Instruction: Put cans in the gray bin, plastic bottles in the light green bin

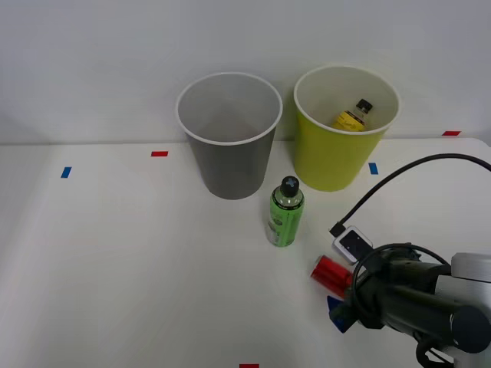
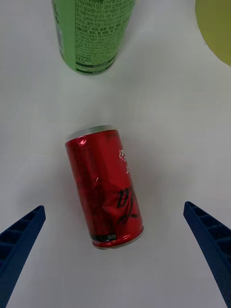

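**Reaching for the red can**

My hand (image 2: 115, 255) is spread wide over the red can (image 2: 105, 186), which lies on its side on the white surface (image 1: 115, 268), toward the near right corner. Nothing is gripped yet. The green bottle (image 1: 285, 212) stands just beyond it, and the yellow-label bottle (image 1: 353, 116) is already inside the light green bin (image 1: 337, 157). I judge that next I must lower, close on the can, and carry it to the gray bin (image 1: 230, 161) at the far edge.

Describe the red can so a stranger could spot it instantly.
On the white table, find the yellow-green bin; nearer stands a green bottle. Beside it, before the open gripper, lies the red can: the one shiny red cylinder, uncapped.
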You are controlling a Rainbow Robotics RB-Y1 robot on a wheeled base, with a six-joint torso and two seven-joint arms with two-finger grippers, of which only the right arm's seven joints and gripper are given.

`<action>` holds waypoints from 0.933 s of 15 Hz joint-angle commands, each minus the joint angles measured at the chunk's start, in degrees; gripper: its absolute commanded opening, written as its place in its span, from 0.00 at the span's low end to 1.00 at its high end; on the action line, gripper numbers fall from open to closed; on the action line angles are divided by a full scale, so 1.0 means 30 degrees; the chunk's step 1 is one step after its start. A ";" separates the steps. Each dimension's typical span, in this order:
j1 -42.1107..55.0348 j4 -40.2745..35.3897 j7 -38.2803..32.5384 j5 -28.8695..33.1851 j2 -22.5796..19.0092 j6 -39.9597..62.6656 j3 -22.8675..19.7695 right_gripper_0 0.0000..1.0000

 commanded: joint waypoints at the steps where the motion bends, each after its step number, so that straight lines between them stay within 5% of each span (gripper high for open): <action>1: 0.0021 0.1187 0.0368 0.0107 0.0868 0.0034 0.0004 1.00; 6: -0.0038 0.3062 0.1012 0.0283 0.2743 0.0005 0.0004 1.00; 14: -0.0975 0.4469 0.2038 -0.0420 0.3241 -0.1021 0.0707 1.00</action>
